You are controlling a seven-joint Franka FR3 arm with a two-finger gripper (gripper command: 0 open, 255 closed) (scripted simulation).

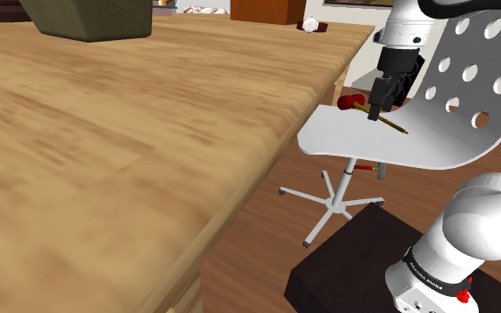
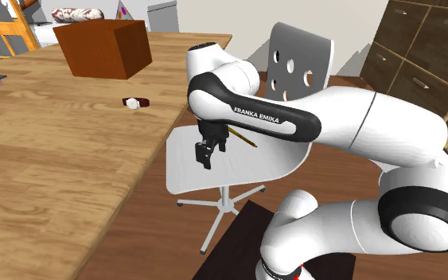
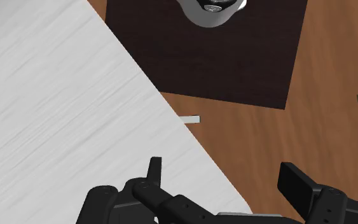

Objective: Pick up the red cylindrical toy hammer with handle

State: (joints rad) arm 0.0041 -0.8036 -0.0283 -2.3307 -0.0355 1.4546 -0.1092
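In the shoulder view, right of the wooden table [image 1: 106,133], the toy hammer [image 1: 352,102] lies on the white chair seat [image 1: 328,147] in the upper right. Its red head points toward the table and its thin yellowish handle [image 1: 397,128] runs off to the lower right. Your gripper [image 1: 375,113] hangs close by the handle, its fingers [image 3: 155,168] spread and empty. Expect a light, stiff, smooth toy that may roll. You would probably do best to clasp the handle near the head.
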